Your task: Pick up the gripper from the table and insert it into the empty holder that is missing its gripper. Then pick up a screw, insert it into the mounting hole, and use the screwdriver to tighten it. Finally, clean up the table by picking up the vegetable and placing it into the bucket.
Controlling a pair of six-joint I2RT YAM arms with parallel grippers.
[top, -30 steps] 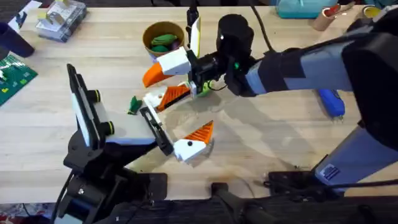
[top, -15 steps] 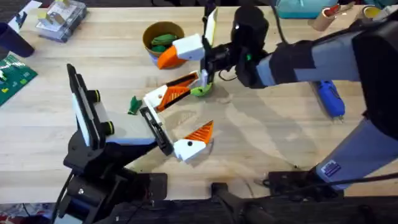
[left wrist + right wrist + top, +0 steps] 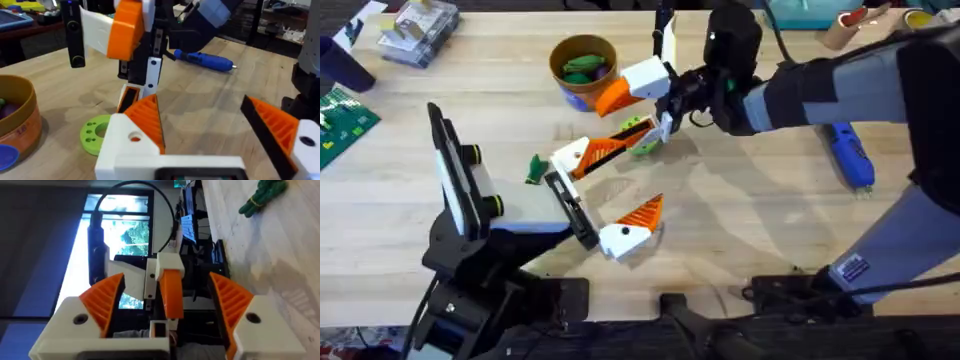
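Right gripper (image 3: 165, 280) in the upper middle of the overhead frame, turned on its side, orange ribbed pads (image 3: 102, 305) standing wide apart and pressing on nothing. Between them a narrow white-and-orange piece (image 3: 169, 287), touching neither pad as far as can be seen; it is a finger of the left gripper, not carried. Just below in the overhead frame, the white plastic mount block with an orange ribbed finger (image 3: 588, 153), seated on the upper end of the straight black bar with white end pieces (image 3: 570, 205). A twin block (image 3: 632, 228) on the bar's lower end, so the left gripper (image 3: 200, 100) complete to look at, both fingers spread with bare table between. Insertion judged done, then, and the screw step in hand. A small round hole (image 3: 134, 136) on the mount block's face, probably the mounting hole, empty. Next, by that reading: find a screw, close those wide fingers on something very small, bring it square to the hole, then fetch the stubby blue screwdriver (image 3: 850, 160) lying at the right of the overhead frame. No screw to be made out; perhaps in the pale green disc with holes (image 3: 95, 134) just beside the mount block, but too small to tell. Round orange-tan bucket (image 3: 582, 62) at the upper centre-left, green items already inside. Dark green vegetable (image 3: 534, 168) on the light wooden table (image 3: 770, 230), left of the bar and well apart from the bucket. Bucket cut off at the left edge of the left wrist frame; depth of the mount block's seating hidden.
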